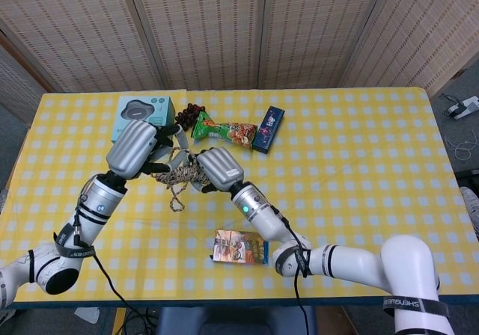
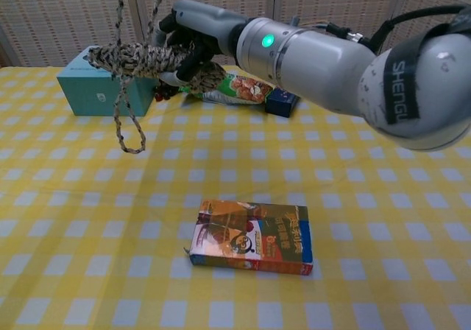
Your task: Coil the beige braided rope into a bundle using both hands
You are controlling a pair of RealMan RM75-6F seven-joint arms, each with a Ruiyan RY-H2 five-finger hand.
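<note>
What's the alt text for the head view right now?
Two robot hands meet over a yellow checked tablecloth: the right hand grips a coiled bundle of beige braided rope, while the left hand holds the rope's loose end, a loop dangling between them. Behind lie a teal box, dark grapes, a green snack packet and a dark blue box; a colourful carton sits nearer.
</note>
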